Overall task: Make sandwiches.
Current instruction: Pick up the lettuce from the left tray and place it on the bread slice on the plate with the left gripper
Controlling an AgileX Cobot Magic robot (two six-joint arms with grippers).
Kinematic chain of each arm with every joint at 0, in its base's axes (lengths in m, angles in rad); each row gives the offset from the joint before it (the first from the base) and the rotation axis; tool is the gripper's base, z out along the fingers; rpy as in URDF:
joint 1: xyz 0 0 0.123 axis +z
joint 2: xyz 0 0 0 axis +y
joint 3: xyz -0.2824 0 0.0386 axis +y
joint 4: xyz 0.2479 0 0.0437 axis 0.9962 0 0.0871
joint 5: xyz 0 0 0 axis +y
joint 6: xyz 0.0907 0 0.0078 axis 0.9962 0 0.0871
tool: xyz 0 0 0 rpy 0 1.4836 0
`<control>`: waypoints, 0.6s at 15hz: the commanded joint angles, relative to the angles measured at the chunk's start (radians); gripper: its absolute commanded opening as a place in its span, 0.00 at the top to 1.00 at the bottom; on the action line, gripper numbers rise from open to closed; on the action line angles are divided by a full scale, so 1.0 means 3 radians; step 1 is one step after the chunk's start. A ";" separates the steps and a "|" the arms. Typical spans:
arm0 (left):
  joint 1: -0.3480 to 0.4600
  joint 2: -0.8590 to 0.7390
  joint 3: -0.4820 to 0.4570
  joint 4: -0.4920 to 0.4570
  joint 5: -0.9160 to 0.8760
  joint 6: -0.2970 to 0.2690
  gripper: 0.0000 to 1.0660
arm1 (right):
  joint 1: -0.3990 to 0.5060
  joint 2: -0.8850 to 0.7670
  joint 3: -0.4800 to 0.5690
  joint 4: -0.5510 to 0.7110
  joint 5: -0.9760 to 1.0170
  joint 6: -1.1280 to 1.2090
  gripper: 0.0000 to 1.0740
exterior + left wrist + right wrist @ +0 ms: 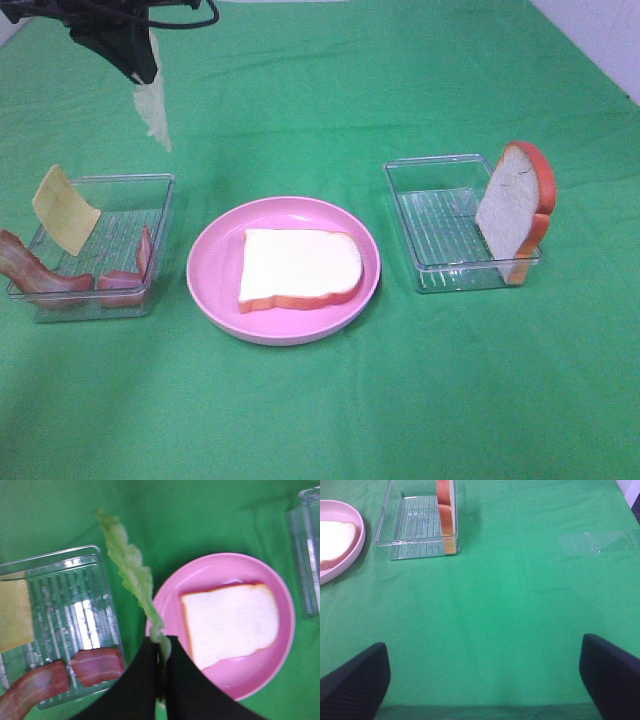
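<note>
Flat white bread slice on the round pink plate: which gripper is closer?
Left. The left gripper, shut on the pale green lettuce leaf, hangs raised near the rim of the plate that holds the slice. The open right gripper sits well off, past the clear ridged tray.

Surface findings: cloth, clear plastic, matt toy food.
Table cloth (320, 420): green fabric, matt, faintly creased. Left tray (120, 178) and right tray (440, 160): clear ridged plastic, glossy, with glints. Pink plate (215, 280): smooth, slightly glossy, plastic in look. Bread slice (300, 262): matt, foam-like face, smooth crust. Lettuce (127, 562): thin, crinkled, limp. Bacon (97, 666): smooth, faint sheen.
</note>
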 commanded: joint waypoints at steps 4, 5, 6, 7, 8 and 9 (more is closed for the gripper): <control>-0.0227 -0.0090 0.0107 -0.0803 0.0237 0.0510 1.00 | -0.0003 -0.0083 0.0010 -0.0007 -0.0047 -0.0013 0.08; -0.0337 -0.0090 0.0210 -0.0823 0.0157 0.0600 1.00 | -0.0003 -0.0080 0.0010 -0.0007 -0.0047 -0.0013 0.08; -0.0433 -0.0090 0.0343 -0.0880 0.0050 0.0700 1.00 | -0.0003 -0.0080 0.0010 -0.0007 -0.0047 -0.0013 0.08; -0.0513 -0.0090 0.0500 -0.0980 -0.0100 0.0797 1.00 | -0.0003 -0.0080 0.0010 -0.0007 -0.0047 -0.0013 0.08; -0.0580 -0.0090 0.0670 -0.1120 -0.0273 0.0900 1.00 | -0.0003 -0.0080 0.0010 -0.0007 -0.0047 -0.0013 0.08; -0.0620 -0.0080 0.0870 -0.1333 -0.0460 0.1023 1.00 | -0.0003 -0.0080 0.0010 -0.0007 -0.0047 -0.0013 0.08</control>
